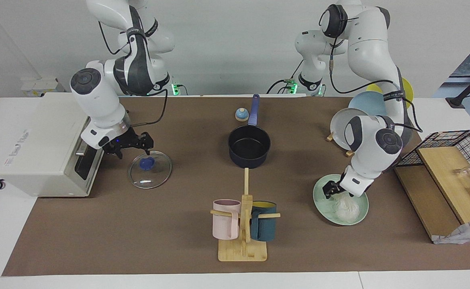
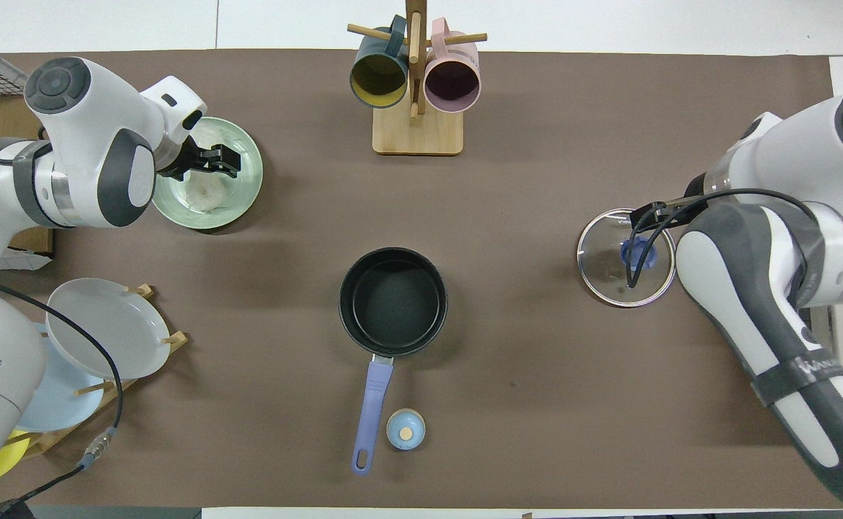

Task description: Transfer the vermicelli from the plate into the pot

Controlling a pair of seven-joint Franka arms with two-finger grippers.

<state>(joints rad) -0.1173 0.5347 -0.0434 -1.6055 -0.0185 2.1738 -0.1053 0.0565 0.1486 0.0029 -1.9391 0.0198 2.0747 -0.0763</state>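
A brown mat (image 1: 138, 233) covers the white table. The vermicelli (image 1: 346, 208) lies on the mint plate (image 1: 319, 198), toward the left arm's end and farther from the robots than the pot (image 1: 249, 145). The left gripper (image 1: 331, 188) is lowered over the plate with its fingers apart, nothing grasped. The right gripper (image 1: 132, 145) is held spread and empty over the glass lid (image 1: 150, 169).

If only loose strands are pinched, a nest could be dropped on the mat, or the plate dragged. The two nests form a line running toward and away from the robots. The pot's handle (image 2: 371, 407) points toward the robots.
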